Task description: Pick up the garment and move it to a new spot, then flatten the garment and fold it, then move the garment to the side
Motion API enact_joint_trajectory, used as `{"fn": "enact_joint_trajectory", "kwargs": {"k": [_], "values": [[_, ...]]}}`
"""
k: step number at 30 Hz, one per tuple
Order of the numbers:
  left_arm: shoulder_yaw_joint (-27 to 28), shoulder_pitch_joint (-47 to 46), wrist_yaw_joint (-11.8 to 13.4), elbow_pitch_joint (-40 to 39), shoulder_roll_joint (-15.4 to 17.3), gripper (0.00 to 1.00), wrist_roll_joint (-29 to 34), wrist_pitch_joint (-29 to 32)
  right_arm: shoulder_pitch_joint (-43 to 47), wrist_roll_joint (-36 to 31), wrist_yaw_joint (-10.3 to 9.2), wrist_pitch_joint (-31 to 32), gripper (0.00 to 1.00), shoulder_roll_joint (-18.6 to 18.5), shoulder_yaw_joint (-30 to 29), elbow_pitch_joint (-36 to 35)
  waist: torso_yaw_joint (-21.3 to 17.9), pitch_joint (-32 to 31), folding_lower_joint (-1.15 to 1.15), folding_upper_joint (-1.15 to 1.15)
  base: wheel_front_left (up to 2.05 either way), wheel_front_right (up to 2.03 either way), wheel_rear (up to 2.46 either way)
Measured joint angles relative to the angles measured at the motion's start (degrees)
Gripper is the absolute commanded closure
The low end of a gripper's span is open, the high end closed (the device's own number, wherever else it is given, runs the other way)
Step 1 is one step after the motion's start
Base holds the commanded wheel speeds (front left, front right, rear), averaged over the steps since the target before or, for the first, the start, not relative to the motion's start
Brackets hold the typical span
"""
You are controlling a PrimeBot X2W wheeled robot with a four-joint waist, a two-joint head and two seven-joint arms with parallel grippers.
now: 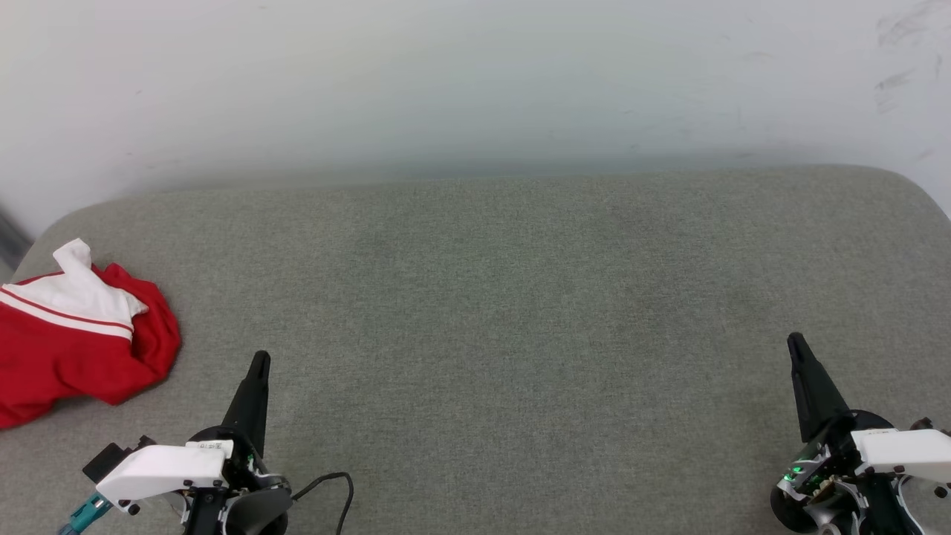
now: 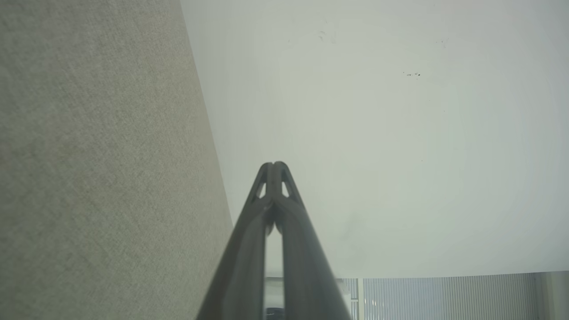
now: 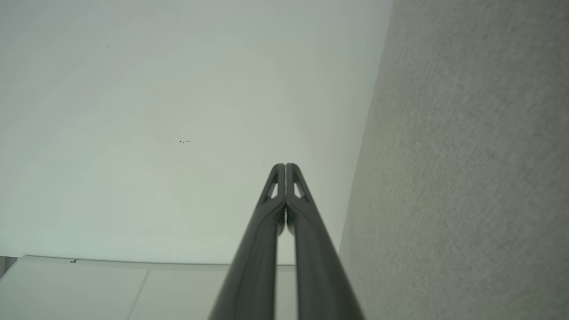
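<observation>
Grey fabric surface [image 1: 520, 297] backed by a white wall [image 1: 475, 74]. The garment [image 1: 74, 349] lies crumpled at the surface's left edge, white sleeve uppermost. Left end effector [image 1: 260, 360] is near it, not touching, its fingers pressed together and empty. Right end effector [image 1: 796, 342] is well apart and likewise closed and empty.
</observation>
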Motion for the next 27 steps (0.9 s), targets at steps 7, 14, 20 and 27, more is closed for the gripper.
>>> {"fn": "enact_joint_trajectory", "kwargs": {"k": [7, 14, 20, 27], "values": [[0.01, 0.0, 0.0, 0.0, 0.0, 1.0, 0.0, 0.0, -0.01, 0.0, 0.0, 0.0, 1.0, 0.0, 0.0, 0.0, 0.0, 0.0, 0.0, 0.0, 0.0, 0.0, 0.0], [0.01, 0.0, 0.0, 0.0, 0.0, 1.0, 0.0, 0.0, -0.01, 0.0, 0.0, 0.0, 1.0, 0.0, 0.0, 0.0, 0.0, 0.0, 0.0, 0.0, 0.0, 0.0, 0.0], [0.01, 0.0, 0.0, 0.0, 0.0, 1.0, 0.0, 0.0, -0.01, 0.0, 0.0, 0.0, 1.0, 0.0, 0.0, 0.0, 0.0, 0.0, 0.0, 0.0, 0.0, 0.0, 0.0], [0.01, 0.0, 0.0, 0.0, 0.0, 1.0, 0.0, 0.0, -0.01, 0.0, 0.0, 0.0, 1.0, 0.0, 0.0, 0.0, 0.0, 0.0, 0.0, 0.0, 0.0, 0.0, 0.0]]}}
